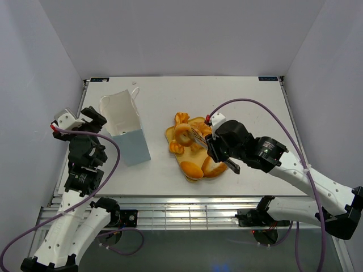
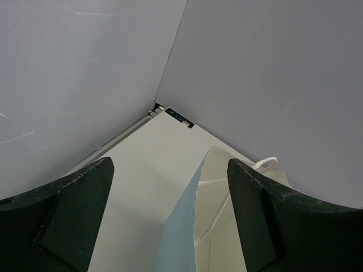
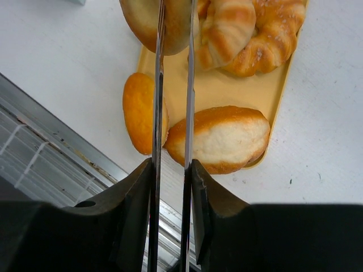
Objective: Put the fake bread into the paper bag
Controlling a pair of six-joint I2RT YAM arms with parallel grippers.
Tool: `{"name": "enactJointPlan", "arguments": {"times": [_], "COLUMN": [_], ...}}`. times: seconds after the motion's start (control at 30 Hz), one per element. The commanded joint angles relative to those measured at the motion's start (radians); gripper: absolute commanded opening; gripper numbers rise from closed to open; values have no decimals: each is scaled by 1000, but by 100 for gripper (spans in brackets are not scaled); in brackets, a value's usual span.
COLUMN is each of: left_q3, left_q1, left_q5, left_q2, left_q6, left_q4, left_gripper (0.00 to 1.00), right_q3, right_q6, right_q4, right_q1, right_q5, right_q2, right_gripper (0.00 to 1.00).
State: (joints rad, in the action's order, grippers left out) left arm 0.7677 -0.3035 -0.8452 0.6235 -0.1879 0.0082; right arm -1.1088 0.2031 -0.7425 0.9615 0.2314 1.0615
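The fake bread point(image 1: 193, 148) is a pile of glossy orange pastries on a flat yellow tray point(image 1: 196, 120) at the table's middle. The right wrist view shows an oval roll point(image 3: 224, 139), a smaller roll point(image 3: 138, 113), a croissant point(image 3: 227, 28) and a speckled ring point(image 3: 275, 39). My right gripper point(image 1: 205, 143) hovers over the tray, shut point(image 3: 170, 164) on thin metal tongs point(image 3: 157, 85) whose blades cross a roll at the top; whether they pinch it is hidden. The paper bag point(image 1: 126, 130) stands open at left. My left gripper point(image 1: 93, 120) is open point(image 2: 170, 167) to the left of the bag.
Grey enclosure walls close in the table on the left, back and right. A metal rail point(image 1: 170, 204) runs along the front edge, also seen in the right wrist view point(image 3: 57, 141). The bag's cord handle point(image 2: 266, 164) sticks up at its far side.
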Motion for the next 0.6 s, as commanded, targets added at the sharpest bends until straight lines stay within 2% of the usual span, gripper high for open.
{"name": "enactJointPlan", "arguments": {"times": [0.0,0.57], "left_q3": [21,8], "left_q1": [-3,-3], "left_q5": [-8,-37], "left_q2": [-8,-42], "left_q6": [4,7], "left_q4": [6,24], "left_gripper": [91,91], "right_q3": [-129,-621], "right_q6": [-14,-108], "right_q4": [-1,-41], "right_q1": [-3,3], "right_q5": [-15,-267], "right_q2": [12,212], "right_gripper": [35,35]}}
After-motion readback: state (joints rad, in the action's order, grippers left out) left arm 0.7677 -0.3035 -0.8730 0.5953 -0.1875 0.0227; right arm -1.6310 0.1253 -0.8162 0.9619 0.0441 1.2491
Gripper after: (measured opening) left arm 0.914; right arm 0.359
